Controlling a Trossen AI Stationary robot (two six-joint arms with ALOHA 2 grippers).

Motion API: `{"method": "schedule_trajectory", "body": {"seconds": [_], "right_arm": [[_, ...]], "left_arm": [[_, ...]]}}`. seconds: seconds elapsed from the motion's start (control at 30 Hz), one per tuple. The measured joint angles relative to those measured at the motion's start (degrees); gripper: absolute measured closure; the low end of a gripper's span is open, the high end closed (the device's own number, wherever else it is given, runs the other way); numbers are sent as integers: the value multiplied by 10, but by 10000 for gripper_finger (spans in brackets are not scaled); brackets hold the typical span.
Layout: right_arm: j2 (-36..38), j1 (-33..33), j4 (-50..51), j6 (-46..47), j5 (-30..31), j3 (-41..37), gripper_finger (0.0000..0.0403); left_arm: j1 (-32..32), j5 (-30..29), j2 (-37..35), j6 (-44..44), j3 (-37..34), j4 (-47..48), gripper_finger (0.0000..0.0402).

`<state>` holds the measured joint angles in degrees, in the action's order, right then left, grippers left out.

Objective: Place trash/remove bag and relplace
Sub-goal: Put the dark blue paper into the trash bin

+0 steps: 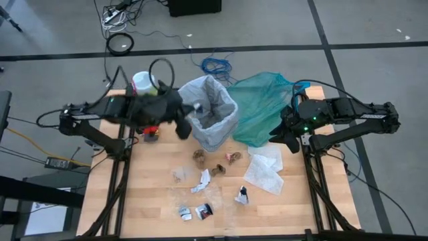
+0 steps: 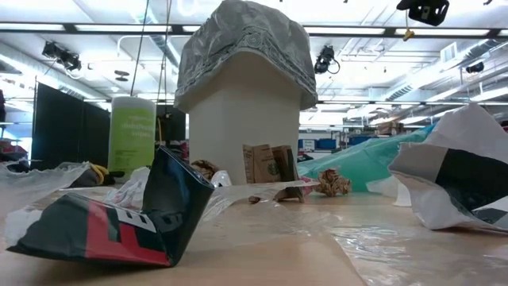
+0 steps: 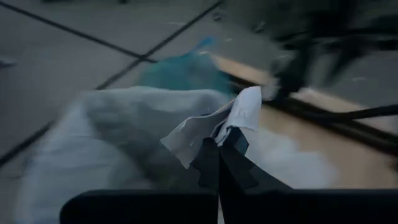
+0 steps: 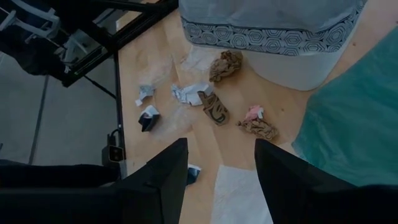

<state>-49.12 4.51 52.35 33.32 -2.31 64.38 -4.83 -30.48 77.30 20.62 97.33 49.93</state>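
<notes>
High view first, taking the bin (image 1: 212,114) as our landmark. To its left, the left gripper (image 1: 195,107) hangs at the bin's rim, and our left wrist view shows its fingers clenched on a white paper scrap (image 3: 239,115), pinched by one corner so the rest flares out in stiff, torn folds. We judge it is held there to be dropped into the bin. Further left of the bin stands a white-capped bottle (image 1: 142,83).

The bin itself is a pale, squarish tub, and the bag (image 1: 215,100) lines it: thin, grey-white, crinkled plastic with a band of hexagon print, folded over the rim so it stays in place while scraps go in.

In front of the bin, the rest of the trash (image 1: 217,167) lies scattered on the wooden desk (image 1: 154,207): brown crumpled wads, white tissue twists, and dark glossy wrappers further out. A flat white sheet (image 1: 264,173) lies to the bin's front right.

Right of the bin, a teal plastic bag (image 1: 262,106) slumps against it, soft and translucent. Beyond that, the right gripper (image 1: 284,137) waits above the desk, released and holding nothing, its two dark fingers (image 4: 158,180) standing apart over the scraps.
</notes>
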Motion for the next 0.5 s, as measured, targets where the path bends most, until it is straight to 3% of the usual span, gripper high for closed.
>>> {"method": "schedule_trajectory", "body": {"seconds": [0.13, 0.23, 0.5], "right_arm": [[0, 0, -1, -9, 4, 0, 227], [0, 0, -9, -10, 13, 0, 227], [0, 0, -22, -10, 12, 0, 229]], "left_arm": [[70, 16, 10, -24, 0, 20, 391], [109, 60, 24, -47, 0, 20, 370], [146, 194, 69, -116, -1, 7, 301]]}}
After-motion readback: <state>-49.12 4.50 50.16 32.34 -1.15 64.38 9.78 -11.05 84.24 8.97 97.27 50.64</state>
